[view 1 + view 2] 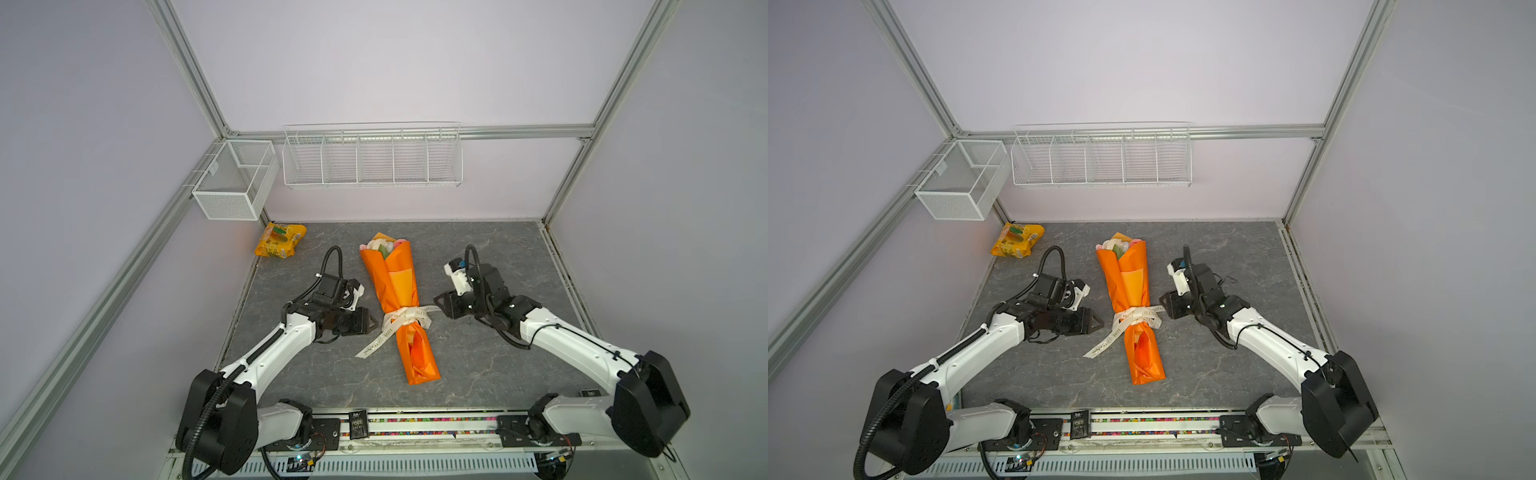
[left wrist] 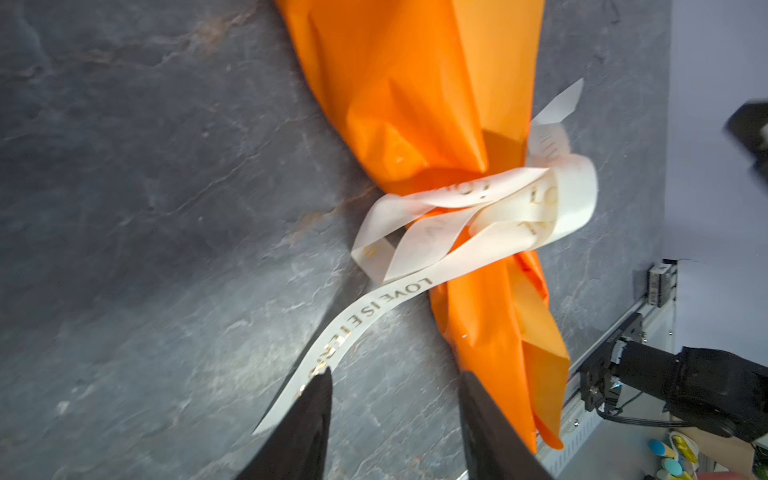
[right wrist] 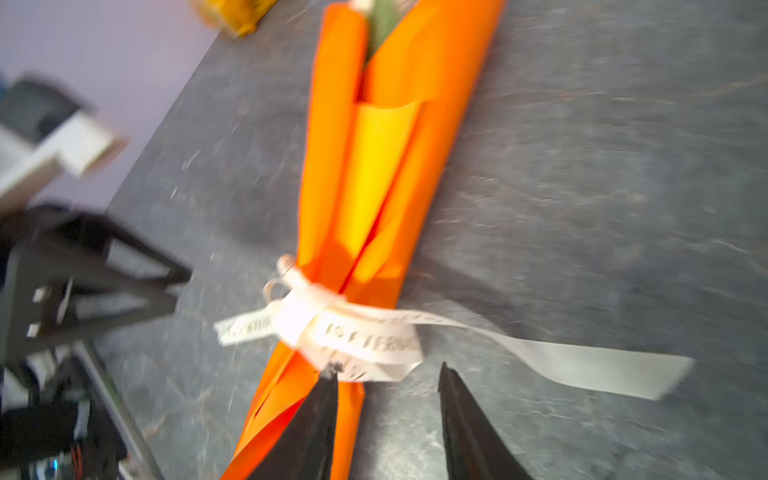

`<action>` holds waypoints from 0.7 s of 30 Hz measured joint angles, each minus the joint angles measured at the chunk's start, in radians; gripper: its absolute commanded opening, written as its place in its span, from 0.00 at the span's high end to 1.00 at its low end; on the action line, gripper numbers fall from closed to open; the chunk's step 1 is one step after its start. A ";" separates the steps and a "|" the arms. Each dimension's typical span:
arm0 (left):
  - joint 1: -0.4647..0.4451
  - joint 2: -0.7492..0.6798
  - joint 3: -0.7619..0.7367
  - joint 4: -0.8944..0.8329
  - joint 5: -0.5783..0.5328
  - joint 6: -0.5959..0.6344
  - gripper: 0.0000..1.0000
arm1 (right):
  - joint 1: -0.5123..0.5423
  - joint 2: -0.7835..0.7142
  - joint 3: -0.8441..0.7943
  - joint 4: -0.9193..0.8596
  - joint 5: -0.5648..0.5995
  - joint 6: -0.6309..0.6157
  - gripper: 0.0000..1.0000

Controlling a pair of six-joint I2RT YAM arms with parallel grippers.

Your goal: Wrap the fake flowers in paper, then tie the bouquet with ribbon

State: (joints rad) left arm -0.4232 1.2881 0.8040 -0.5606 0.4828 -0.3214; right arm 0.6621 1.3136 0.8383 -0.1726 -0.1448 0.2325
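The bouquet of fake flowers (image 1: 395, 282) (image 1: 1129, 282) lies in its orange paper wrap on the middle of the grey table, pale blooms (image 1: 384, 247) at the far end. A cream ribbon (image 1: 409, 318) (image 2: 498, 208) (image 3: 353, 336) with gold lettering is knotted round its narrow waist, one tail trailing toward each arm. My left gripper (image 1: 372, 324) (image 2: 395, 374) stands open just left of the knot, with nothing between its fingers. My right gripper (image 1: 438, 301) (image 3: 386, 368) is open just right of the knot, also holding nothing.
A yellow-orange snack packet (image 1: 280, 240) lies at the table's far left corner. A white mesh basket (image 1: 232, 183) and a long wire rack (image 1: 372, 156) hang on the back frame. Bare slate table (image 1: 478, 353) lies to the right and in front of the bouquet.
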 measured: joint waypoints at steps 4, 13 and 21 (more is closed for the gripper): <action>-0.056 0.135 0.116 -0.002 0.023 0.074 0.52 | 0.075 0.025 -0.031 0.007 -0.019 -0.100 0.56; -0.107 0.347 0.269 -0.049 0.006 0.187 0.59 | 0.099 0.139 -0.039 0.066 -0.018 -0.184 0.56; -0.107 0.383 0.294 -0.109 0.009 0.240 0.73 | 0.099 0.217 0.004 0.078 -0.021 -0.216 0.66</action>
State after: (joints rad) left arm -0.5304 1.6711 1.0985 -0.6693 0.4915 -0.0814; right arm 0.7612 1.5307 0.8425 -0.0944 -0.1654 0.0162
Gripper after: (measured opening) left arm 0.325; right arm 0.403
